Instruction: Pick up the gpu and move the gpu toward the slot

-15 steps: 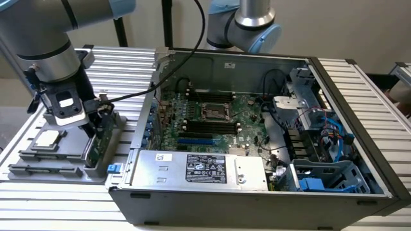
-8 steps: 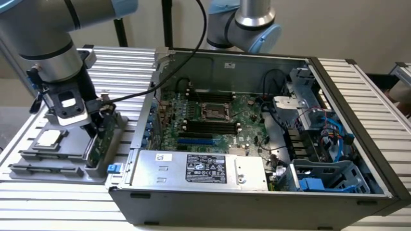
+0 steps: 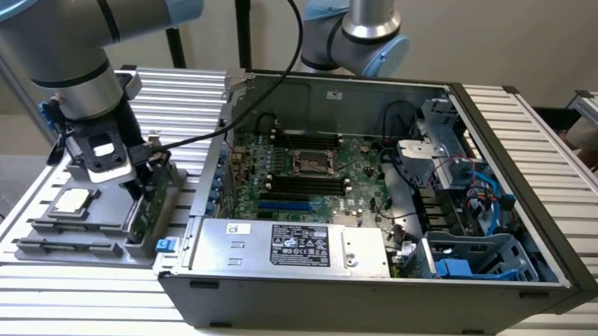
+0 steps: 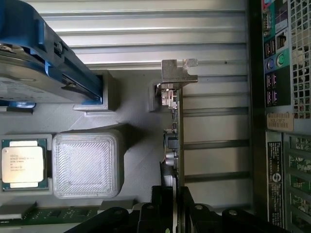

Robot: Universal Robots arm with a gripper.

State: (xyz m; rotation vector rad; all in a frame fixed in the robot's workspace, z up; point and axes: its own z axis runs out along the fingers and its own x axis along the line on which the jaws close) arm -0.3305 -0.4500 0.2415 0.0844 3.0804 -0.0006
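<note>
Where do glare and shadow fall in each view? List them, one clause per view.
Exterior view: light glares off the ribbed table on the exterior view's right; the computer case's front wall lies in shade. Wrist view: the table ribs and the bracket of the gpu shine, the gripper shut on the gpu is a dark silhouette, and soft shadow falls on the grey tray beside the card.

Exterior view: soft, even, diffuse light; low contrast, slightly washed. Pale ribbed aluminium table top (image 3: 84, 287) carries mild sheen. Inside of open dark grey computer case (image 3: 374, 297) dimmer, deepest shadow under wall at exterior view's right. Silver power-supply box with white label (image 3: 290, 245) catches light.

Wrist view: table slats near white, mild glare. Thin green circuit-board gpu card (image 4: 179, 131) throws soft shadow onto grey plastic parts tray (image 4: 136, 121); silver metal end bracket (image 4: 179, 73) bright. Black gripper (image 4: 176, 199) underexposed, near silhouette.
</note>
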